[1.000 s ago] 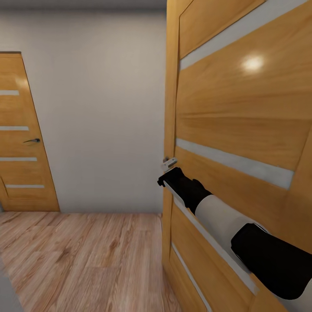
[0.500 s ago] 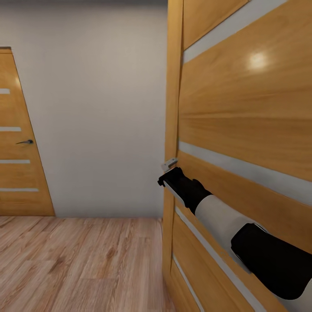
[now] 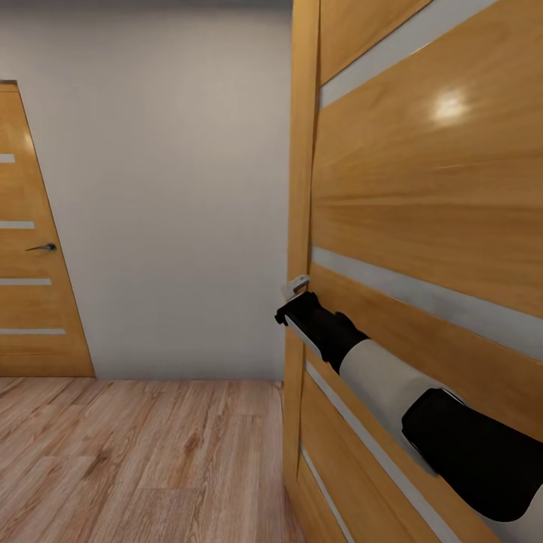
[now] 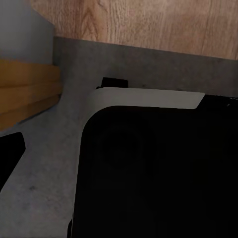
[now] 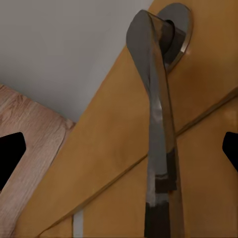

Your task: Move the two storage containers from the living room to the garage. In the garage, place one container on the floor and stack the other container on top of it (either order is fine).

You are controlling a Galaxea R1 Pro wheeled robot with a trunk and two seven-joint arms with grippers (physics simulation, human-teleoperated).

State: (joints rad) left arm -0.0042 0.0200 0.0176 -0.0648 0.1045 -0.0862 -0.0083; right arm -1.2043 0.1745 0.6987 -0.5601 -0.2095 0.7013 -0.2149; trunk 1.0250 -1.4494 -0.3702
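Containers: can't tell where they are rn, what I've got is doors and hallway. Right arm [image 3: 385, 377] is stretched out fwd along the near door [image 3: 422, 188], an orange wood one w/ pale horizontal strips, and my right jaws sit right at its edge. In the right wrist cam the grey lever handle [image 5: 156, 124] runs down the middle btwn my two black fingertips [image 5: 11, 158]. Those jaws are wide apart, one tip on each side, neither touching the lever. The lever hangs off a round metal plate on the door face.

Past the door edge there's a plain pale wall [image 3: 166, 188], light plank floor [image 3: 136, 460], and a 2nd matching door [image 3: 30, 302] further off on my left, shut, w/ its own dark handle [image 3: 41, 247].

Left jaws: can't tell apart or together. Left wrist cam has one black tip [image 4: 10, 156], a big black body part [image 4: 158, 173] w/ a white rim, a grey surface and planks beyond.
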